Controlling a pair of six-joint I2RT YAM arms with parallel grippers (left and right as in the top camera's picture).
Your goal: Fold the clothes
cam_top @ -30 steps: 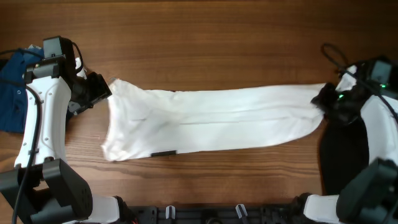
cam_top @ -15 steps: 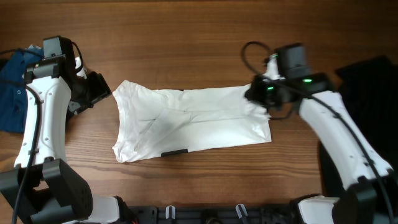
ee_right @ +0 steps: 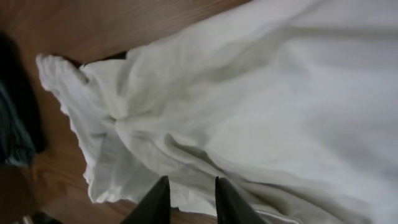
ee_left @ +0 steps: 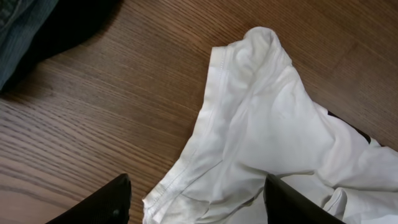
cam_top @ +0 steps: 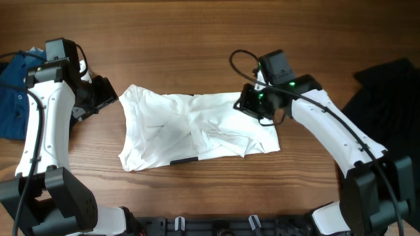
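The white T-shirt (cam_top: 197, 128) lies crumpled across the middle of the wooden table, with its right end folded leftward over itself. A small dark hem tag (cam_top: 185, 160) shows at its near edge. My right gripper (cam_top: 252, 105) is over the shirt's upper right corner. In the right wrist view its fingers (ee_right: 191, 183) are nearly together, above the white cloth (ee_right: 280, 81). My left gripper (cam_top: 105, 98) is open and empty just left of the shirt. In the left wrist view its fingers (ee_left: 196, 190) straddle the shirt's hemmed left end (ee_left: 280, 124).
A blue garment (cam_top: 13, 92) lies at the far left edge and also shows in the left wrist view (ee_left: 18, 25). A black garment (cam_top: 384, 85) lies at the right edge. The wood of the table (cam_top: 197, 39) shows behind the shirt.
My right gripper has swept from the far right to just right of centre, dragging the shirt's right end with it. The long shirt is now shorter and bunched. The left arm has not moved.
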